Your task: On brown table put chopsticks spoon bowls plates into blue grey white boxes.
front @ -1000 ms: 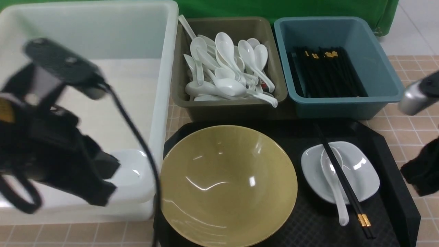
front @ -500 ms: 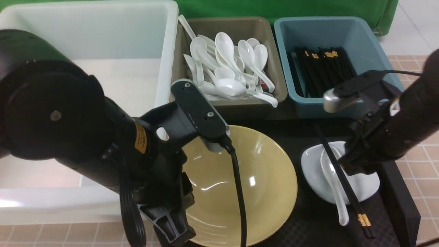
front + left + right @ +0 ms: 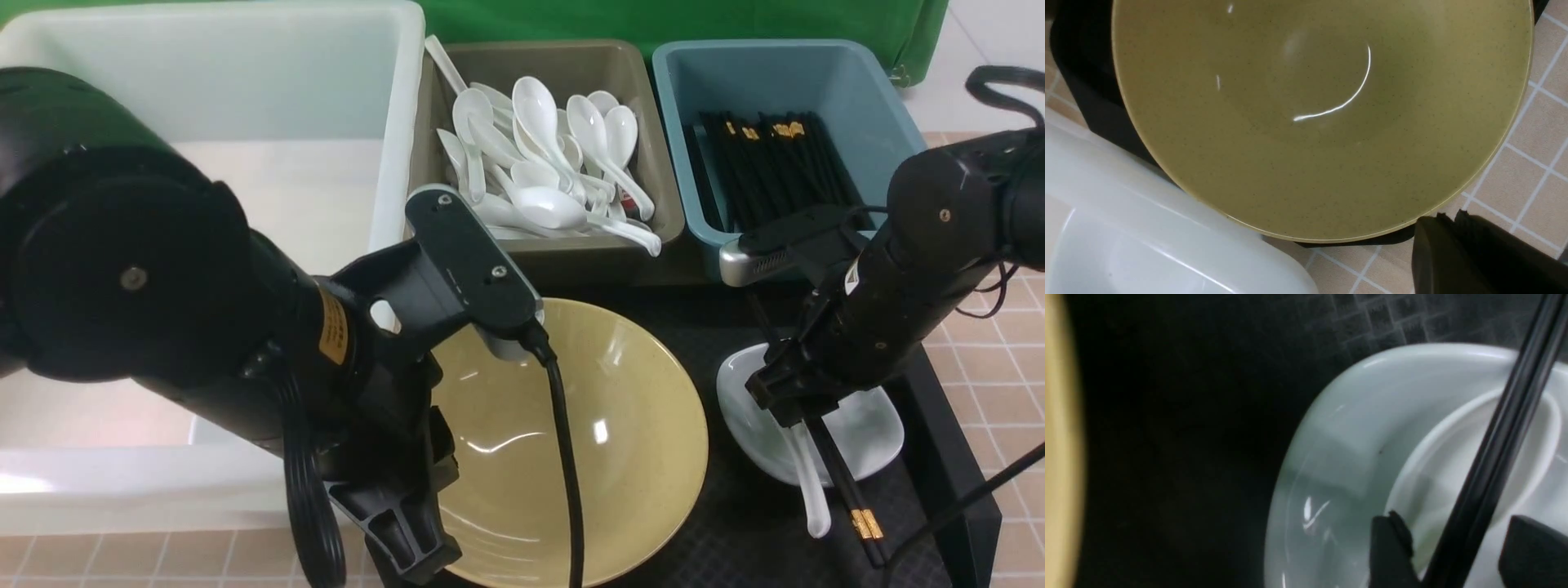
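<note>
The mustard-yellow bowl sits on a black tray and fills the left wrist view. My left gripper is shut and empty, just outside the bowl's near-left rim. A white plate on the tray holds a white spoon with black chopsticks lying across it. My right gripper is open low over the plate. In the right wrist view its fingers stand either side of the chopsticks, above the spoon and plate.
The black tray lies on the brown table. Left of it stands the white tub; behind the tray stand the grey bin full of spoons and the blue bin with chopsticks. The tub's rim is close to the bowl.
My left arm swung from over the white tub to the bowl's near rim, then held still. My right gripper came in from the right and lowered around the chopsticks over the plate.
</note>
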`<action>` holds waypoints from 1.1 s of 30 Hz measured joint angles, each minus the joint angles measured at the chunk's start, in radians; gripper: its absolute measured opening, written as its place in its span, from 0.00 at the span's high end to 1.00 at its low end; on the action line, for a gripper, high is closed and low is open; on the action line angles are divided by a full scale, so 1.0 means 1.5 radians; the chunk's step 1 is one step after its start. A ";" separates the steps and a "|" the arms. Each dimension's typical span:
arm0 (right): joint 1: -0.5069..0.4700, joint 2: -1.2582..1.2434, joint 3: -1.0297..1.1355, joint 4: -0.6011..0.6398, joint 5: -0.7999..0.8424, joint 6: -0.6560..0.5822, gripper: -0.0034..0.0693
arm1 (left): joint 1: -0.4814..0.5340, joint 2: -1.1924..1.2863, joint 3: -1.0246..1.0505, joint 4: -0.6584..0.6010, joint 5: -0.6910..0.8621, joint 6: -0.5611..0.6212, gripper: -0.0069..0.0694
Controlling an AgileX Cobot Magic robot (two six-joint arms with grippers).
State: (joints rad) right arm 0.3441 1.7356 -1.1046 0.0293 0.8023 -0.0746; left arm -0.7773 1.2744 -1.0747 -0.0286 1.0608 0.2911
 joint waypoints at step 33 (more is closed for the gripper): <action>-0.030 -0.029 -0.278 -0.066 -0.102 0.032 0.73 | 0.155 0.064 0.001 -0.033 -0.366 -0.087 0.91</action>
State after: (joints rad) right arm 0.2989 1.6917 -1.5212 -0.0704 0.6498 -0.0269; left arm -0.5447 1.3698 -1.0736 -0.0782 0.5118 0.1606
